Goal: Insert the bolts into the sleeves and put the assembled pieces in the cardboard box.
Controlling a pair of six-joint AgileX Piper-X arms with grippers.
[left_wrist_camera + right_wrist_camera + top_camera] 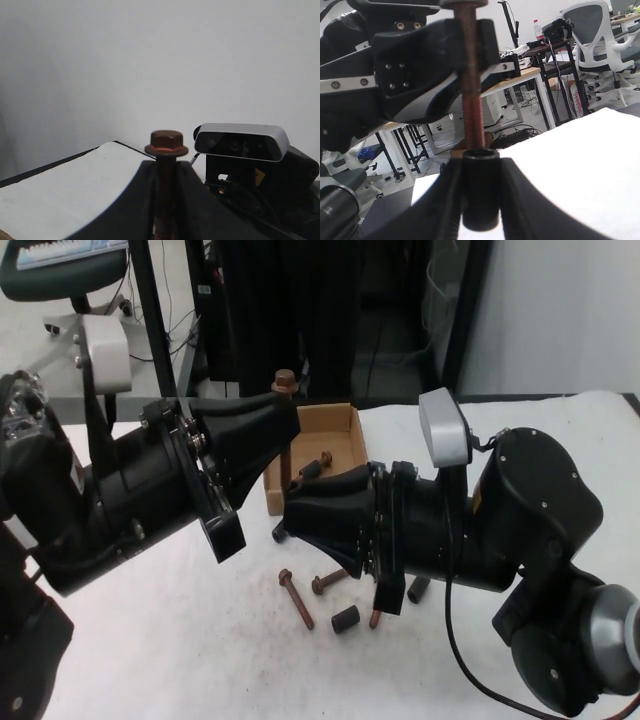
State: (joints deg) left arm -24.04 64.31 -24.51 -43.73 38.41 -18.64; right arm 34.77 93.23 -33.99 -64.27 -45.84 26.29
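We begin on the white counter (180, 660). Nearest on it lie three loose sleeves (345, 620) and three loose bolts (296, 598), close together between the two arms.

Just past them the right pincer (481, 200) is clamped on a dark sleeve (481, 175), which it holds upright above the counter. Over it the left pincer (165, 172) is clamped on a rusty bolt (166, 142). The bolt's head is up and its threaded shank runs straight down to the sleeve's mouth.

Behind both stands the open box (345, 430), with one assembled piece (315, 465) lying inside. Beyond the counter's dark far edge we see black frame posts, a white wall (150, 50) and, off to the left, an office chair (60, 275). The right wrist view adds desks and more chairs deeper in the room.

We cannot tell whether the bolt's tip has entered the sleeve or only meets its rim. One loose bolt is half covered by the right arm, so only its lower end shows. The left pincer and the bolt cross the box's left corner. The piece in the box is small, and we make out only a dark sleeve with a rusty head at one end.

By our count there are five bolts: one gripped, three loose and one in the box. There are five sleeves: one gripped, three loose and one in the box. There is one box.
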